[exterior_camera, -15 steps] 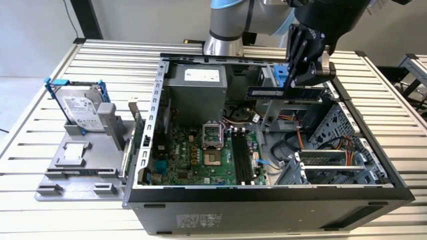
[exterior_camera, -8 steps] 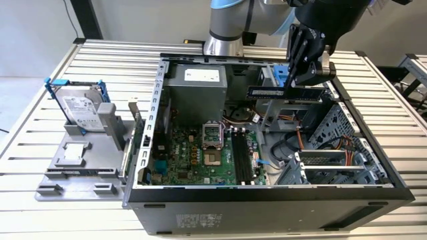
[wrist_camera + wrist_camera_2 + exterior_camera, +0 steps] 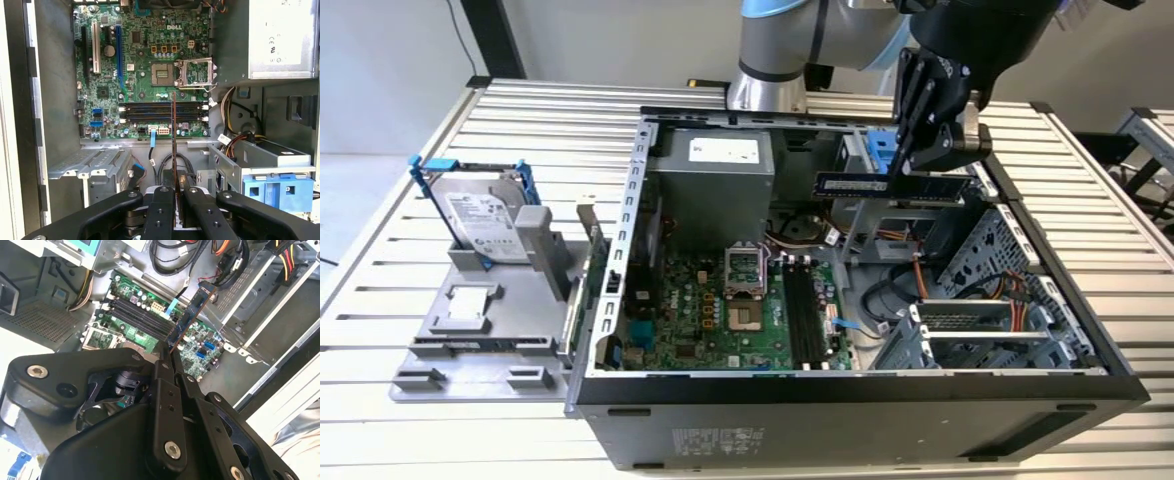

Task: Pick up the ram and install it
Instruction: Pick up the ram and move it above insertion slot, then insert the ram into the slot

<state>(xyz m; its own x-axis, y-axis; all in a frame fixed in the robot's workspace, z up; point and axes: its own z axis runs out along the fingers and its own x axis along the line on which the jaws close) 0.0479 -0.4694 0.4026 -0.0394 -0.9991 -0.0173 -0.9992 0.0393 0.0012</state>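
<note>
The ram [image 3: 854,186] is clamped in the tool [image 3: 914,165] and held level above the open case [image 3: 636,200], towards the exterior view's right. In the first wrist view it runs edge-on out from between the fingers [image 3: 160,210]. The motherboard [image 3: 150,60] and its black slots [image 3: 162,112] lie below, apart from it.

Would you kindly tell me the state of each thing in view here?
ram, held above the computer case, not installed
gripper, shut on the ram
computer case, on its side, open
memory slots, empty
hard drive, upright in a grey stand, outside the case
</note>
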